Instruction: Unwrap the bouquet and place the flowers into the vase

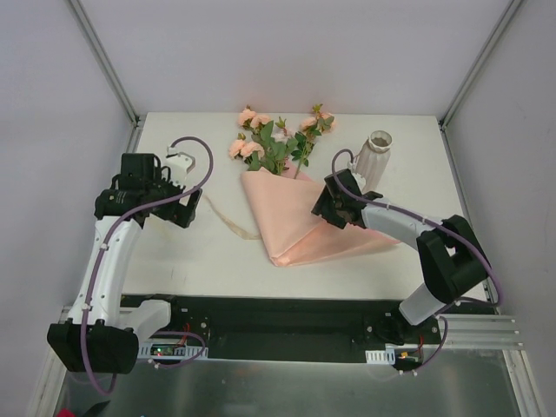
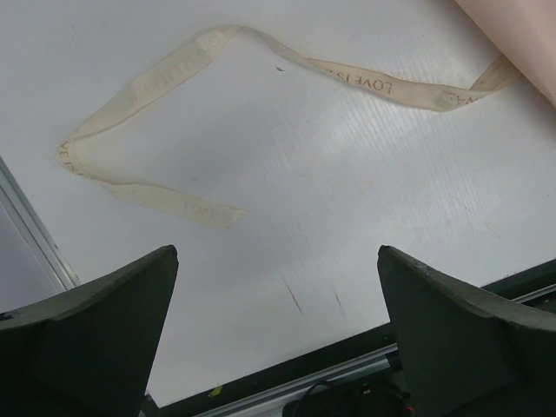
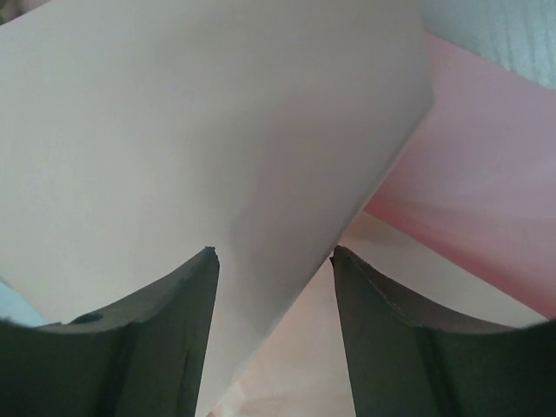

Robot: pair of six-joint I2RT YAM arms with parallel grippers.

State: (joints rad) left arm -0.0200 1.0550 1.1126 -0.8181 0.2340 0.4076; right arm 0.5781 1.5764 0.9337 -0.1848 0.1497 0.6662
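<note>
Across the middle of the table [image 1: 174,256] lies the bouquet [image 1: 287,217], its pale pink paper cone pointing at the near edge and its mouth facing the far edge. The paper looks thin and light, stiff enough to hold a crease, and likely to slide rather than unfold unless it is pinched at a loose flap edge. The flowers [image 1: 274,143] spill out of the mouth toward the far edge. Their thin stems probably flex, so the stems below the leaves are the best place to hold them, not the blooms. The vase [image 1: 375,156] stands near the far right corner, just beside the paper; tall, wide-mouthed and glass-like, it could tip or chip if knocked. A cream ribbon [image 2: 156,82] lies slack, left of the cone. The right gripper [image 3: 274,252] straddles a paper flap, jaws apart and not yet pinching. The left gripper [image 2: 278,252] hangs spread wide over the ribbon, holding nothing.
</note>
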